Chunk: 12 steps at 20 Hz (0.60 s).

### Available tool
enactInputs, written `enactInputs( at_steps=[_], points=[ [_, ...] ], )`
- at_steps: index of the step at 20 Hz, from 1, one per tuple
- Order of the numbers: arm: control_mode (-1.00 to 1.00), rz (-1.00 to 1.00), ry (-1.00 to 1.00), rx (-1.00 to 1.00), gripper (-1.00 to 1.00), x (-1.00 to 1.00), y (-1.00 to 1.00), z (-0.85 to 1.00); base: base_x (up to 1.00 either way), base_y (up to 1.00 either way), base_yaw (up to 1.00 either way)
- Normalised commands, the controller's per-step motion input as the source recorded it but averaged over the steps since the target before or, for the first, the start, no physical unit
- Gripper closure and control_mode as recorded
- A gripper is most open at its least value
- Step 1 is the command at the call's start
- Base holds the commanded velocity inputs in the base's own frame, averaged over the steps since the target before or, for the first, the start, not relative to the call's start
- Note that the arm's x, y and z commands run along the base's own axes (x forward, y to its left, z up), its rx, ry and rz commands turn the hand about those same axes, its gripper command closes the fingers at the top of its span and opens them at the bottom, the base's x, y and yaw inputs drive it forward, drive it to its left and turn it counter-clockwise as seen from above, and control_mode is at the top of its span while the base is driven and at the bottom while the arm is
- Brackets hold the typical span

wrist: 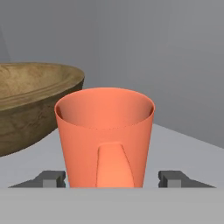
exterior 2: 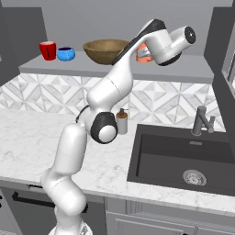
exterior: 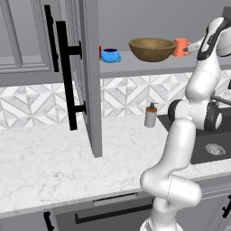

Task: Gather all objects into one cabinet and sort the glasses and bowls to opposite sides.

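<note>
An orange mug (wrist: 105,131) stands upright on the grey cabinet shelf (exterior: 135,67), handle facing the hand. My gripper (wrist: 113,178) is open around it, one fingertip (wrist: 52,177) on each side with a small gap to the mug's wall. In the left base view the gripper (exterior: 193,47) reaches the orange mug (exterior: 181,47) from the right. Just left of that mug sits the wide wooden bowl (exterior: 152,48), also seen as bowl (wrist: 30,100). Further left are the blue mug (exterior 2: 65,53) and the red mug (exterior 2: 47,50). The orange mug (exterior 2: 145,54) is partly hidden behind my arm.
The tall cabinet door (exterior: 88,67) stands open, edge toward the base, with its black bar handle (exterior: 67,76). A soap dispenser (exterior: 150,116) stands on the marble counter (exterior: 45,167) below. The dark sink (exterior 2: 183,160) and faucet (exterior 2: 202,120) lie to the right.
</note>
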Motion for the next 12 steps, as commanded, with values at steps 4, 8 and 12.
enactInputs(
  at_steps=[4, 8, 12],
  points=[
    [-1.0, 0.0, 0.0, 0.0, 1.0, 0.0, 0.0, 0.0, 0.0, 0.0, 0.0],
    [-1.0, 0.0, 0.0, 0.0, 1.0, 0.0, 0.0, 0.0, 0.0, 0.0, 0.0],
    [-1.0, 0.0, 0.0, 0.0, 1.0, 0.0, 0.0, 0.0, 0.0, 0.0, 0.0]
  ],
)
